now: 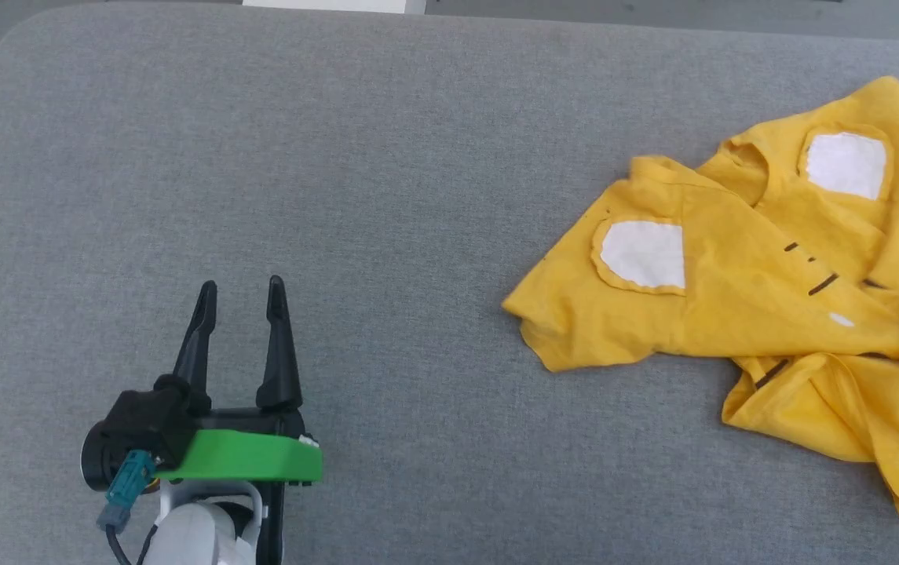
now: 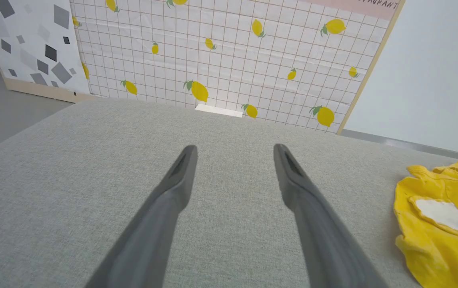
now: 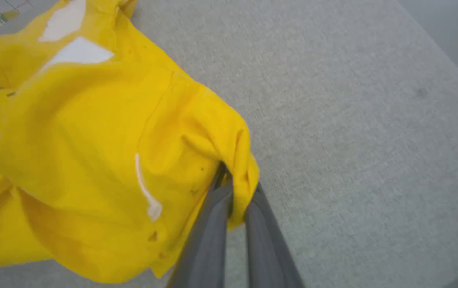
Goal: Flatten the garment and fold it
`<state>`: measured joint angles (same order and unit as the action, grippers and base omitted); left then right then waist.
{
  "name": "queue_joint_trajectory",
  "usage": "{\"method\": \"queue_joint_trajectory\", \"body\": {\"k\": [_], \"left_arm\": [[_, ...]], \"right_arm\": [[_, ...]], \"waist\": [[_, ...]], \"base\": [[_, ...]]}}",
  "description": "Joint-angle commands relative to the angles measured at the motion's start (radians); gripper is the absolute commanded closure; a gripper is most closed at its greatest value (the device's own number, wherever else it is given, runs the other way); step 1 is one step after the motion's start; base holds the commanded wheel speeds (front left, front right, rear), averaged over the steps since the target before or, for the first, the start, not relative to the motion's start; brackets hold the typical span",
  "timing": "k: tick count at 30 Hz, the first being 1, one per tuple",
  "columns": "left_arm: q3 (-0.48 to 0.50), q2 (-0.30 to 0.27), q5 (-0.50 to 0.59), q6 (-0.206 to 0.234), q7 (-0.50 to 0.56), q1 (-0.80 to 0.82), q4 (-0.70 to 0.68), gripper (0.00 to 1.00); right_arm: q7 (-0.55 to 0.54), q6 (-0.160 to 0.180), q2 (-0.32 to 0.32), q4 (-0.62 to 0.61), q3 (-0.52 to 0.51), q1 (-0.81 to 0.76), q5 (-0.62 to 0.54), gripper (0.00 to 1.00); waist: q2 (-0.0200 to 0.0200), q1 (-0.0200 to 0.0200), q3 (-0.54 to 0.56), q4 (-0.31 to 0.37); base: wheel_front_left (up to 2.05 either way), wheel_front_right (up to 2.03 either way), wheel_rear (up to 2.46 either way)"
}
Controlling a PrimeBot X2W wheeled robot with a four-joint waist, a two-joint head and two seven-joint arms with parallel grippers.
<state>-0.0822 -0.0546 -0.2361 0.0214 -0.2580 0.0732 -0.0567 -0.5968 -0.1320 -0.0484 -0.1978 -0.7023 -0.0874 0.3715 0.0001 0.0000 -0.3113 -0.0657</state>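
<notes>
My right gripper pinches the bright yellow thin-fabric T-shirt with white patches and short black stripes; my left gripper hangs open.

The T-shirt lies crumpled on the right part of the broad grey woven-fabric pad, one rumpled edge pointing toward the pad's middle and two white patches facing up. In my right wrist view, my two dark fingers are closed almost together on a bunched fold of the cloth, which is raised off the pad there and drapes over their tips. My left gripper is over the pad's near left part, its fingers spread wide with bare pad between them, well apart from the T-shirt.
</notes>
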Motion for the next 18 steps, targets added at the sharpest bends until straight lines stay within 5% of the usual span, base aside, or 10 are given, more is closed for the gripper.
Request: {"method": "queue_joint_trajectory", "body": {"k": [1, 6, 11, 18], "left_arm": [[0.002, 0.004, 0.001, -0.005, -0.004, -0.009, 0.000, 0.00], [0.003, 0.004, 0.004, -0.008, -0.004, -0.004, 0.009, 0.00], [0.001, 0.004, 0.005, -0.008, -0.004, -0.007, 0.011, 0.00], [-0.013, 0.004, 0.000, -0.007, -0.004, 0.005, 0.006, 0.00]], "right_arm": [[0.028, 0.001, -0.002, 0.022, -0.010, 0.004, -0.043, 0.00], [0.119, 0.001, -0.002, 0.045, 0.015, 0.042, -0.143, 0.00], [0.142, 0.001, -0.002, -0.130, 0.101, 0.108, -0.158, 0.00], [0.031, 0.001, -0.002, -0.303, 0.382, 0.197, -0.181, 0.00]], "waist": [[-0.0001, 0.0000, -0.004, 0.002], [-0.0001, 0.0000, 0.002, 0.006], [-0.0001, 0.0000, 0.015, 0.007], [-0.0001, 0.0000, -0.002, -0.005]], "base": [[0.00, 0.00, 0.00], [0.00, 0.00, 0.00], [0.00, 0.00, 0.00], [0.00, 0.00, 0.00]]}}
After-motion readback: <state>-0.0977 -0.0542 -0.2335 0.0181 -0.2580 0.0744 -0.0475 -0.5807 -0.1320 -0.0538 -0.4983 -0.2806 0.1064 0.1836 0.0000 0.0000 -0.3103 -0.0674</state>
